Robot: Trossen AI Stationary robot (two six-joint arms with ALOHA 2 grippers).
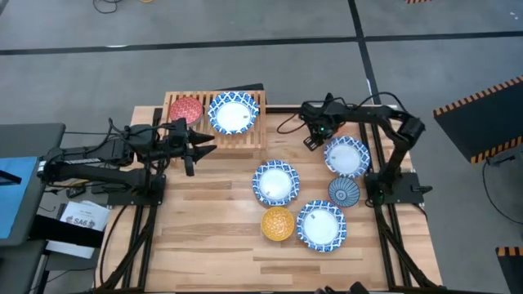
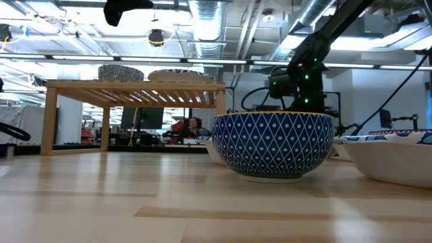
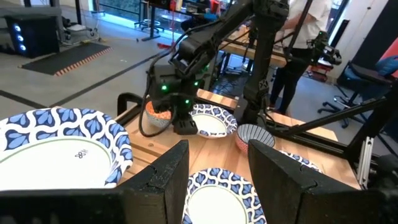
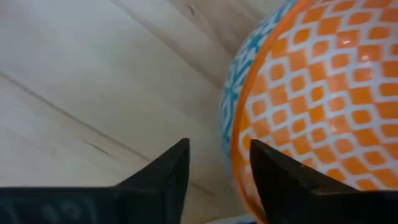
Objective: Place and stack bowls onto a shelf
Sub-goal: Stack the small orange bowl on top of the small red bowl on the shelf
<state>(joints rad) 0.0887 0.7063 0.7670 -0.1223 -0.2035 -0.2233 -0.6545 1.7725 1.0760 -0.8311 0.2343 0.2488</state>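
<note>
Right wrist view: the right gripper (image 4: 217,165) has its two dark fingers parted and closing, already down astride the rim of the orange bowl (image 4: 311,93); one finger lies over the bowl's inner side, the other over bare tabletop (image 4: 93,74), so the rim runs between them. Judged: the fingers straddle the rim for a pinch. In the high view this gripper (image 1: 315,135) sits at the table's back edge, just beside a wide blue-and-white bowl (image 1: 346,156); the orange bowl is hidden under it there. The shelf (image 1: 249,139) lies to its left, holding a red bowl (image 1: 185,109) and a wide patterned bowl (image 1: 233,113). The left gripper (image 1: 196,149), part open and empty, waits in front of the shelf.
</note>
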